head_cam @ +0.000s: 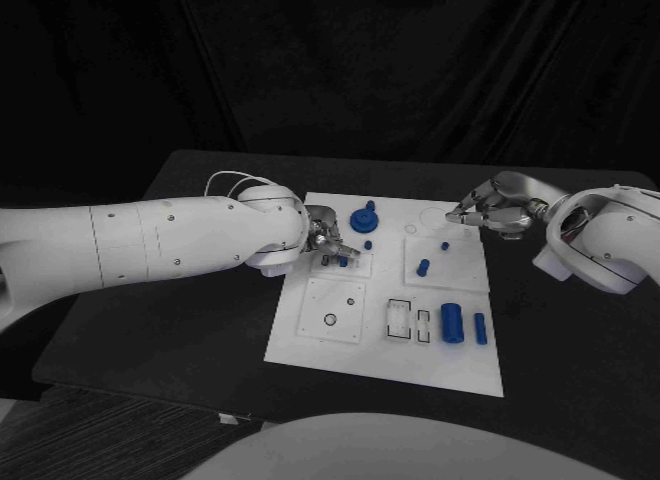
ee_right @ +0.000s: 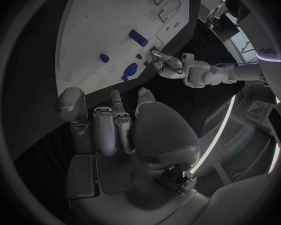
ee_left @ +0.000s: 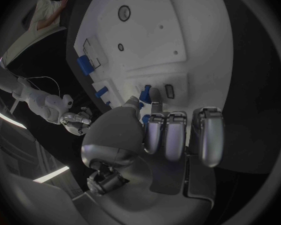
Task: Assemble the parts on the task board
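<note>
left hand: over the left edge of the task board, fingers curled down together at a small blue part on a raised white square near that edge; in the left wrist view the fingertips sit right at that blue part, thumb close beside it. whether the part is pinched or only touched, cannot tell.
right hand: at the far right corner of the board, fingers bent inward and close together; nothing seen between them. in the right wrist view the fingers lie side by side, curled, off the board's edge.
task board: white plate in the middle of the black table, long side running from the near edge toward the far edge.
blue knob part: stands upright near the far edge of the board, just beside the left hand.
small blue pegs: two, on the raised white square toward the right edge, one nearer the far edge than the other.
large blue cylinder: lies near the near right corner of the board, a thinner blue rod just beside it toward the right edge.
rectangular slots: dark-outlined recesses left of the cylinder, the one closest to it holding pale pieces; the other's contents cannot be made out.
round hole plate: raised white square near the left edge with a ring-shaped opening in it.
</note>
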Controlling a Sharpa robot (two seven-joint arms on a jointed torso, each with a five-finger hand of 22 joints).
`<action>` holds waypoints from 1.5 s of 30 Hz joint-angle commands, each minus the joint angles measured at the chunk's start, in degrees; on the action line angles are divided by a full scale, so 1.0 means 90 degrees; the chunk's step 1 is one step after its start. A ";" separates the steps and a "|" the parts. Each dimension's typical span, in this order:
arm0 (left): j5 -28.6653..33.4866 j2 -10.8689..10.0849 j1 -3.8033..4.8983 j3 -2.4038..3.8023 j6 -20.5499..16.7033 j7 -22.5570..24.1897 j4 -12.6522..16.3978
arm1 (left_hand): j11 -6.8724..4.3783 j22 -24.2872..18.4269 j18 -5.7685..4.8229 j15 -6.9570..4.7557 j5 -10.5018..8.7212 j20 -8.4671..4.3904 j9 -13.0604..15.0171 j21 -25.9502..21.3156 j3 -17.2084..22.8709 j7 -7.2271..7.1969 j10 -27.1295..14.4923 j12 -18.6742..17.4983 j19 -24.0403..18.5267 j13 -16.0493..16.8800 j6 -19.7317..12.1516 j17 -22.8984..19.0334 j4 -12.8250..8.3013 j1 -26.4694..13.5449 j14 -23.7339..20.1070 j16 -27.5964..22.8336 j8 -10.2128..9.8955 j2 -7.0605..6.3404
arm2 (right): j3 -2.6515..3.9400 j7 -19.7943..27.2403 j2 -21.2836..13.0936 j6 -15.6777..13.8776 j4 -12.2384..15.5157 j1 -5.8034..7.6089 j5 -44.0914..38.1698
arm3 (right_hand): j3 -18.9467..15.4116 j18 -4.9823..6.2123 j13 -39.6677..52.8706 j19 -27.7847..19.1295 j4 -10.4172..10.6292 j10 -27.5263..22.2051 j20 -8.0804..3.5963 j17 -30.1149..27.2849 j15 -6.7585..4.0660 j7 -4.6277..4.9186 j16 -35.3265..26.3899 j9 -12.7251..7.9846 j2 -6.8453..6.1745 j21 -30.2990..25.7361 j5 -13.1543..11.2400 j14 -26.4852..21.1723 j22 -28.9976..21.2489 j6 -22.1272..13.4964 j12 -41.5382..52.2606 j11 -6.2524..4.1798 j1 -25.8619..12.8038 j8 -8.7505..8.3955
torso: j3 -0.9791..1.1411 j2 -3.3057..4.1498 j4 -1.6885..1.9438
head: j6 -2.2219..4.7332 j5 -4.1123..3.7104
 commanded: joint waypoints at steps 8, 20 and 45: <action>0.0013 0.0007 -0.0012 0.0004 0.0104 0.0072 0.0051 | -0.0099 0.1262 -0.0214 -0.0129 0.0110 -0.0018 0.0176 -0.0068 -0.0027 -0.0007 0.0708 0.0088 0.0186 0.1664 0.0043 0.1682 -0.0017 0.0079 0.0749 0.0065 0.0107 -0.0019 | 0.0004 -0.0111 0.0008 0.0063 -0.0008 -0.0019 -0.0030 | -0.0144 0.0282 0.1119 -0.0040 -0.0031 -0.0041 0.0009 0.0925 0.0029 -0.0011 -0.0097 -0.0058 0.0078 -0.0140 0.0153 0.0261 0.0724 -0.0054 -0.0225 0.0041 0.0243 0.0030 | 0.0000 0.0001 0.0004 | 0.0000 0.0009; 0.0013 -0.0003 -0.0013 0.0004 0.0057 0.0088 0.0051 | -0.0106 0.1270 -0.0216 -0.0133 0.0103 -0.0022 0.0216 -0.0062 -0.0035 -0.0015 0.0708 0.0088 0.0193 0.1664 0.0077 0.1682 0.0028 0.0056 0.0749 0.0065 0.0135 0.0005 | 0.0004 -0.0127 0.0004 0.0079 -0.0010 -0.0020 -0.0030 | -0.0145 0.0284 0.1115 -0.0045 -0.0030 -0.0046 0.0010 0.0914 0.0030 -0.0011 -0.0110 -0.0058 0.0080 -0.0153 0.0153 0.0255 0.0721 -0.0055 -0.0228 0.0041 0.0243 0.0030 | -0.0002 0.0000 0.0002 | 0.0000 0.0019; -0.0349 -0.0675 0.0871 0.0011 -0.0052 0.0127 0.0536 | 0.0142 0.1320 -0.0224 0.0064 -0.0550 0.0110 0.0004 -0.0089 -0.1160 0.0300 0.0708 0.0088 0.0216 0.1664 -0.0645 0.1682 0.0063 -0.0666 0.0749 0.0065 -0.0861 0.0059 | 0.0004 -0.0177 -0.0063 0.0024 0.0008 -0.0018 -0.0030 | -0.0165 0.0288 0.1096 -0.0054 -0.0017 -0.0071 0.0012 0.0905 0.0032 -0.0008 -0.0121 -0.0061 0.0081 -0.0186 0.0139 0.0249 0.0713 -0.0055 -0.0245 0.0042 0.0229 0.0033 | 0.0000 -0.0003 -0.0001 | 0.0000 -0.0044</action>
